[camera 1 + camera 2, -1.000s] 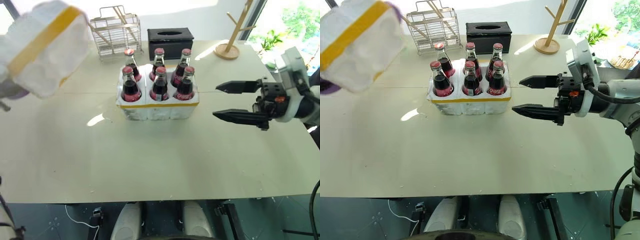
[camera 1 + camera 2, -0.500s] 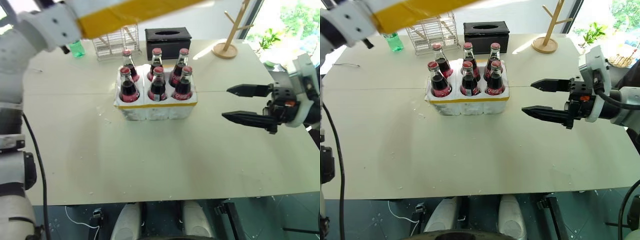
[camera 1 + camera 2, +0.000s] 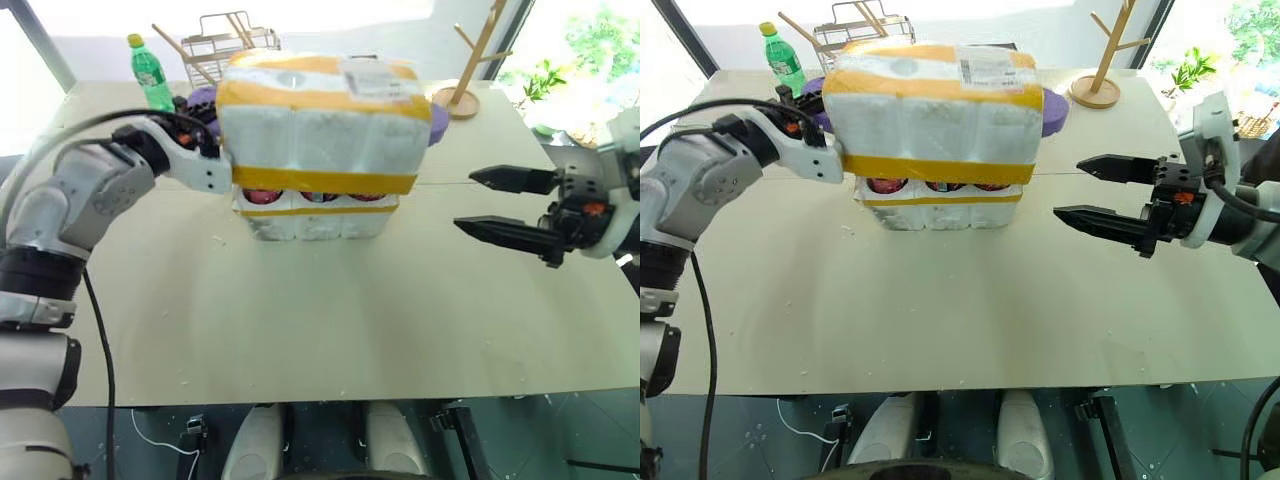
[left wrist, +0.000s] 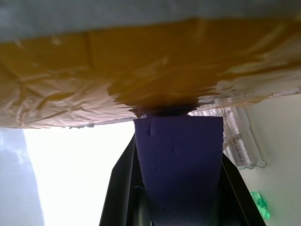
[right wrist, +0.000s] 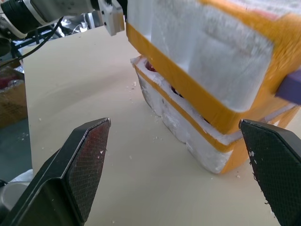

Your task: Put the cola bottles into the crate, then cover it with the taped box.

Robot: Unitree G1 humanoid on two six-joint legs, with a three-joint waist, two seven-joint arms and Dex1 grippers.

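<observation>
Styrofoam taped box (image 3: 318, 125) is pinched at its left end by the left gripper (image 3: 208, 150), hanging over the crate (image 3: 316, 218) with cola bottles (image 3: 262, 197) visible in the gap between. Right gripper (image 3: 512, 205) sits well right of the crate, fingers spread wide, empty, pointing at it.

I stand in what looks like a bright test room or lab set up with household props rather than a lived-in home. A plain beige table (image 3: 940, 320) sits before large windows, with green plants (image 3: 1187, 68) outside in the daylight. At its far edge are a wire rack (image 3: 855, 22), a wooden branched stand (image 3: 1106, 60) and a green plastic bottle (image 3: 781, 60). Loose cables (image 3: 150, 435) lie on the dark floor (image 3: 760, 440) beneath.
</observation>
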